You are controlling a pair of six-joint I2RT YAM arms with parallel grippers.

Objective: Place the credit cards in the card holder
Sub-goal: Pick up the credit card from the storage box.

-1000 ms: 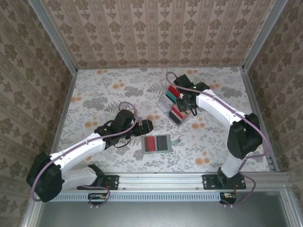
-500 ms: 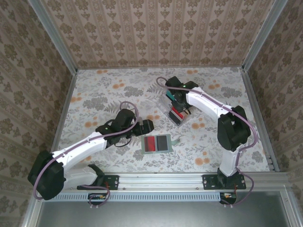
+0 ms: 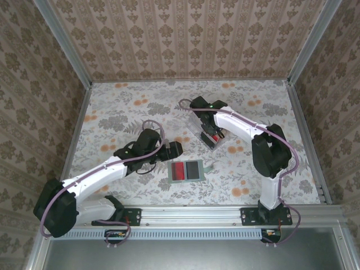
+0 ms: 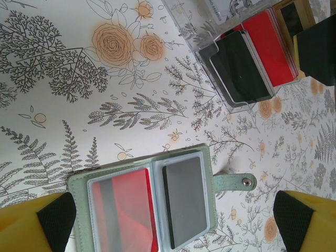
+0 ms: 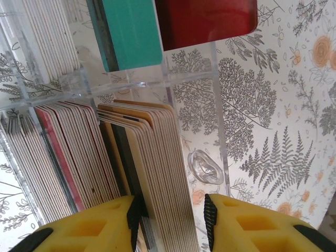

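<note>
Floral tabletop [image 4: 52,131] bears open pale-green card holder [image 4: 80,190] pocketing two cards [image 4: 126,210].

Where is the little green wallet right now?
In the top view, the card holder lies open in the middle, beside the left gripper, with the clear rack behind it.

table [image 3: 112,124] | floral top; on it: open card holder [image 3: 186,170]; clear card rack [image 4: 209,51]

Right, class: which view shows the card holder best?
Left wrist: the card holder lies open up close, with a red card and a dark card plain in its pockets. Top external shows the card holder small and far off.
</note>
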